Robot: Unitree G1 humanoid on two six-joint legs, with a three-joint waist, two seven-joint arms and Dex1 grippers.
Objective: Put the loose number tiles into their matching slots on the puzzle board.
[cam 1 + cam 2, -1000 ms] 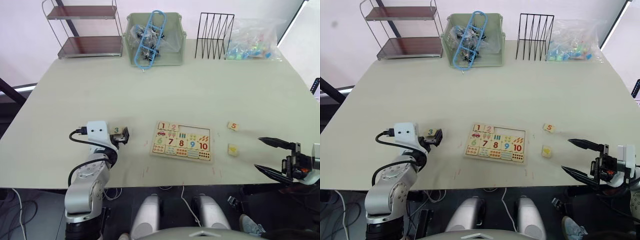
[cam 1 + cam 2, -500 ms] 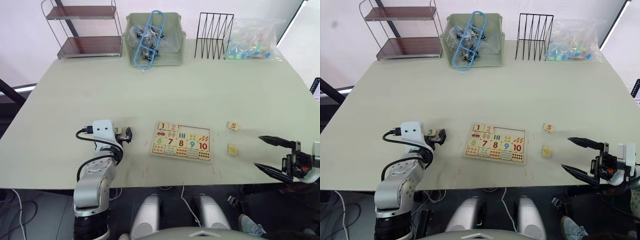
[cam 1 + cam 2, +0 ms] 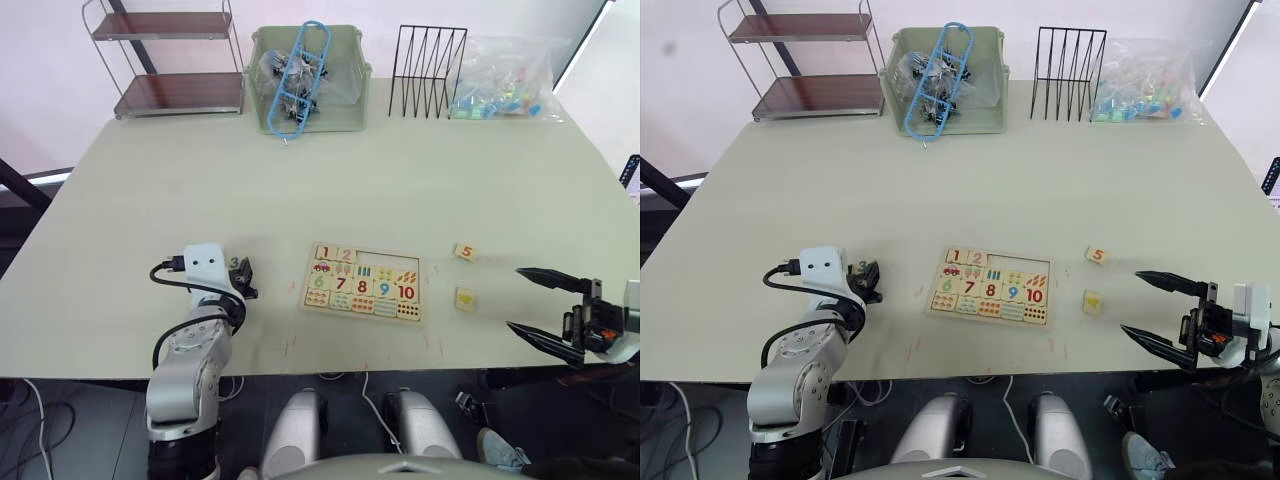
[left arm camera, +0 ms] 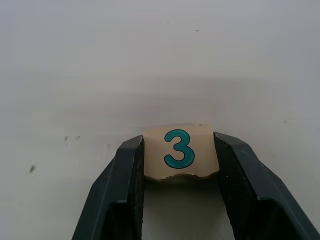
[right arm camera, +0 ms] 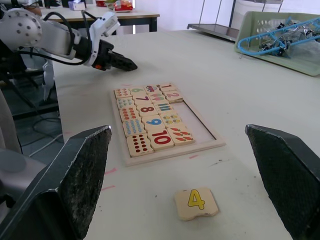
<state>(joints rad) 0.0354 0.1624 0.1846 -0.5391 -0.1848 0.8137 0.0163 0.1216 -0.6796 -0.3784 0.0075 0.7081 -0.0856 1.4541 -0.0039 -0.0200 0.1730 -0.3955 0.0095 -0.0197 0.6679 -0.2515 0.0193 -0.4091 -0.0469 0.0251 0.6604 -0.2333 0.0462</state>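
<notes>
Left gripper (image 4: pixel 179 165): clamped on the 3 tile (image 4: pixel 180 151), left of the puzzle board (image 3: pixel 364 282).
Right gripper (image 3: pixel 548 308): fingers spread, holding nothing.

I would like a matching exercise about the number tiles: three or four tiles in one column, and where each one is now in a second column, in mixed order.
Tiles:
1. tile 3
2. tile 4
3. tile 5
4. tile 1

Places:
A. already set in the puzzle board, top row
B. on the table, right of the board, farther from the robot
C. between the fingers of the left gripper
D. on the table, right of the board, nearer the robot

Pairs: 1-C, 2-D, 3-B, 4-A
</notes>
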